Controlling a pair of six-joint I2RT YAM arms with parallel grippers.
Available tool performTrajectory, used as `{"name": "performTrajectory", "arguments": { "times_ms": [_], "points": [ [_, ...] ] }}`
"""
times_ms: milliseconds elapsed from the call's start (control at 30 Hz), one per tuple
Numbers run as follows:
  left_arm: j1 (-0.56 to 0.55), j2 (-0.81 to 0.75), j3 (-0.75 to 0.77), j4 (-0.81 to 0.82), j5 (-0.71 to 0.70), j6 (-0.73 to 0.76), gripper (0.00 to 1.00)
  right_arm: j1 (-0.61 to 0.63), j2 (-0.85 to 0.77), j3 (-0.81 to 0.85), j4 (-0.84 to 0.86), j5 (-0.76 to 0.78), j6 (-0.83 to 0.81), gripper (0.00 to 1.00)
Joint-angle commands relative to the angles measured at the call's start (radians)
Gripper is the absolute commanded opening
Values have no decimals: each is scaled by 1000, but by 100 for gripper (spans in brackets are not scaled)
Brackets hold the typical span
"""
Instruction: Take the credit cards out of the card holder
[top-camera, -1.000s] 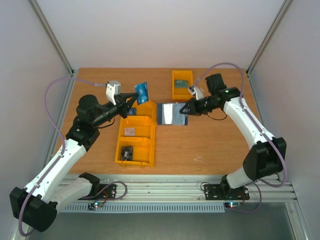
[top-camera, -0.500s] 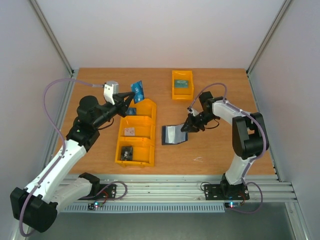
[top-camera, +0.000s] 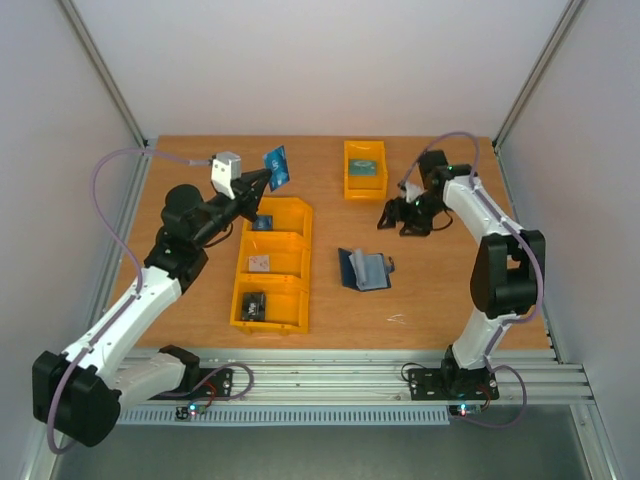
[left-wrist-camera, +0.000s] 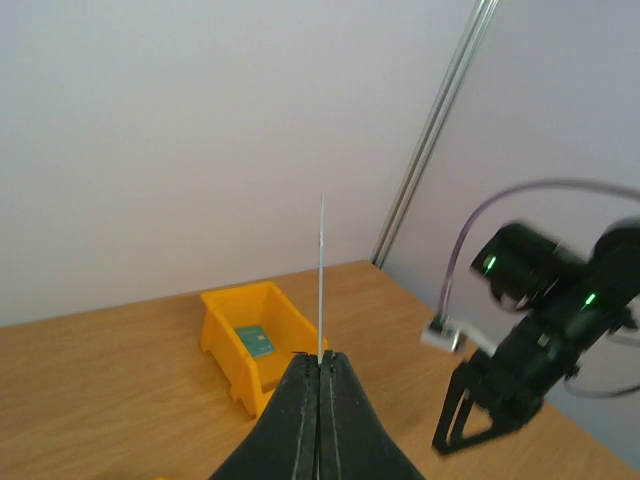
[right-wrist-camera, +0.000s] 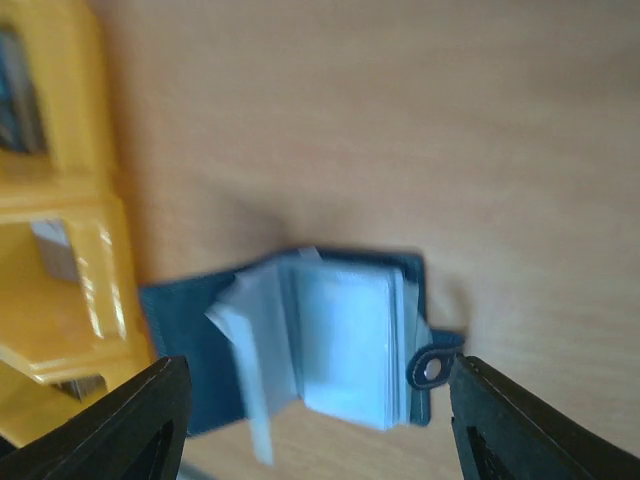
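The card holder lies open on the table, a dark navy wallet with pale blue-grey pockets fanned up; in the right wrist view the card holder has its snap tab at the right. My right gripper hovers behind and to the right of it, open, with nothing held; seen from its own wrist, the right gripper has its jaws wide on either side of the wallet and above it. My left gripper is raised over the left of the table, shut on a blue card. That card shows edge-on.
A long yellow bin with three compartments holds loose cards left of the wallet. A small yellow bin at the back holds a teal card. Metal frame posts stand at the table's back corners.
My right gripper has opened and let go of the card holder, which now lies open on the table. The gripper drew back toward the far right. The left gripper shifted slightly with its card.
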Motion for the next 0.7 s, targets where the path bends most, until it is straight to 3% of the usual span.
{"name": "performTrajectory", "arguments": {
  "times_ms": [0,200,333,667],
  "points": [
    [14,67,43,126,15,65,0,-10,-69,204,-46,87,-79,71],
    [80,226,125,87,15,9,0,-10,-22,440,127,-177,-141,71],
    [124,343,213,11,1,10,0,-11,95,587,250,-373,-82,70],
    [187,554,370,-145,62,62,0,-10,343,802,428,-467,114,68]
  ]
}}
